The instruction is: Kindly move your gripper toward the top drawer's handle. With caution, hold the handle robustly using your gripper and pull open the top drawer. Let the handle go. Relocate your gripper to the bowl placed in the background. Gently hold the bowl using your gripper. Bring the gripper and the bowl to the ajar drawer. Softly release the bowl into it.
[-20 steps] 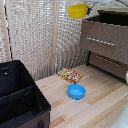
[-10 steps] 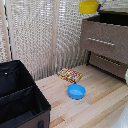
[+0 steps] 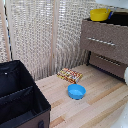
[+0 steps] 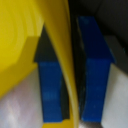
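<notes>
In the wrist view my gripper is shut on the thin rim of the yellow bowl, with one blue fingertip inside the wall and the other outside. In the exterior view the bowl hangs just above the brown dresser at the exterior view's right, over a dark opening behind the top drawer's front. The silver handle runs across that front. The gripper itself can just be made out in the exterior view.
A blue bowl and a flat patterned box lie on the wooden floor. A large black bin stands at the exterior view's left. A lower drawer sits under the top one. A wicker screen backs the scene.
The yellow bowl has travelled toward the exterior view's right and come down, from beside the dresser to just over its top.
</notes>
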Tool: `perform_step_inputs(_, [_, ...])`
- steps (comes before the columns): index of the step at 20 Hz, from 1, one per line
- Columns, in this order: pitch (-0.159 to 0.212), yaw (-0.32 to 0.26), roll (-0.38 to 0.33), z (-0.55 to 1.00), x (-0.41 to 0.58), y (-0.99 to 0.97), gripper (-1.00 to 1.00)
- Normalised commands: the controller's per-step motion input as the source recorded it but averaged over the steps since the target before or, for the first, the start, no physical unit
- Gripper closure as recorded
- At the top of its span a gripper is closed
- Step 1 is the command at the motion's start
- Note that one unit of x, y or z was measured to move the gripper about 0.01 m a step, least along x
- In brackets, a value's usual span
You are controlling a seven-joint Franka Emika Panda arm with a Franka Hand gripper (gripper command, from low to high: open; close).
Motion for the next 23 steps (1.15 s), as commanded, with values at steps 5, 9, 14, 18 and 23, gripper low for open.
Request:
perform_step_inputs(5, [-0.021, 0.021, 0.104, 0.16, 0.078, -0.47, -1.00])
perform_step_inputs(9, [0.034, 0.001, -0.012, 0.07, 0.053, 0.07, -1.00])
perform_step_inputs(14, [0.086, 0.012, -0.009, 0.62, 0.433, -0.21, -1.00])
perform_step_inputs(18, [0.039, 0.082, -0.004, 0.99, 0.461, 0.00, -1.00])
perform_step_inputs(23, [0.086, 0.089, -0.035, 0.88, 0.313, 0.05, -1.00])
